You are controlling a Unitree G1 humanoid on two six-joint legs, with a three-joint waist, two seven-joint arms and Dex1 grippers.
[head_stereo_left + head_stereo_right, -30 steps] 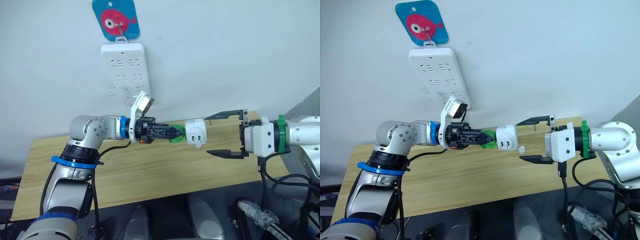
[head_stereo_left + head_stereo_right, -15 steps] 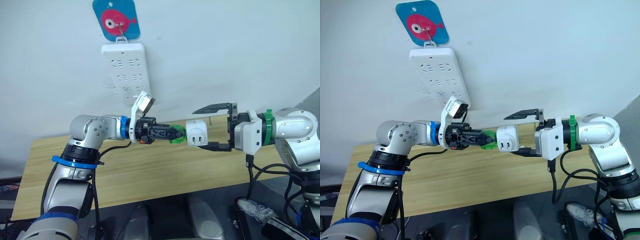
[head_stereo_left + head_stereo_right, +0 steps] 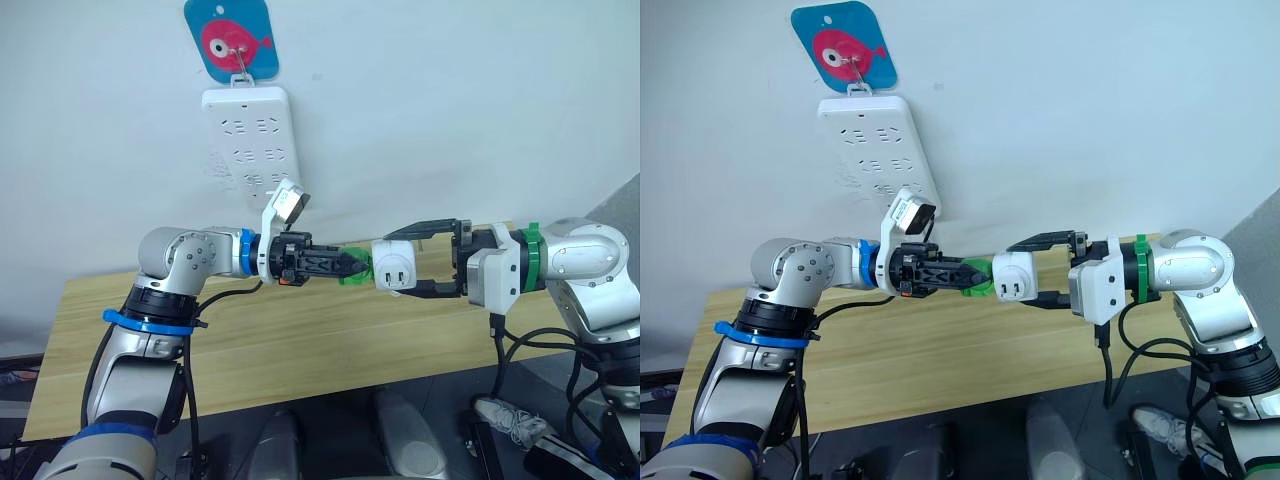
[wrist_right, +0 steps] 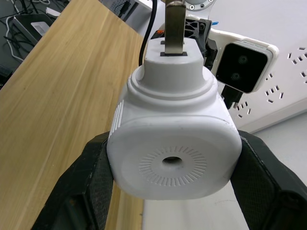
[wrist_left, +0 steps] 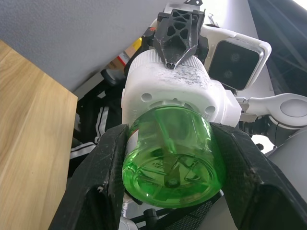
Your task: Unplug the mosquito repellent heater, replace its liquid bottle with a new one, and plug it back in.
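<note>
The white mosquito repellent heater (image 3: 394,267) hangs in the air above the table, prongs facing me, vent hole (image 4: 171,160) toward the right wrist. A green liquid bottle (image 3: 355,268) is screwed into its left end. My left gripper (image 3: 350,267) is shut on that bottle; its black fingers (image 5: 103,177) flank the green bottle (image 5: 173,158). From the right, my right gripper (image 3: 402,263) is shut on the heater, with its fingers (image 4: 91,179) pressed against the two sides of the white body (image 4: 175,139).
A long white power strip (image 3: 250,135) hangs on the wall under a blue fish hook plate (image 3: 231,38), up and left of the grippers. A wooden table (image 3: 300,340) lies below both arms. Cables trail under the right arm.
My right gripper moved left to the heater and its fingers narrowed from wide open onto the white body. The left gripper kept the bottle and heater still.
</note>
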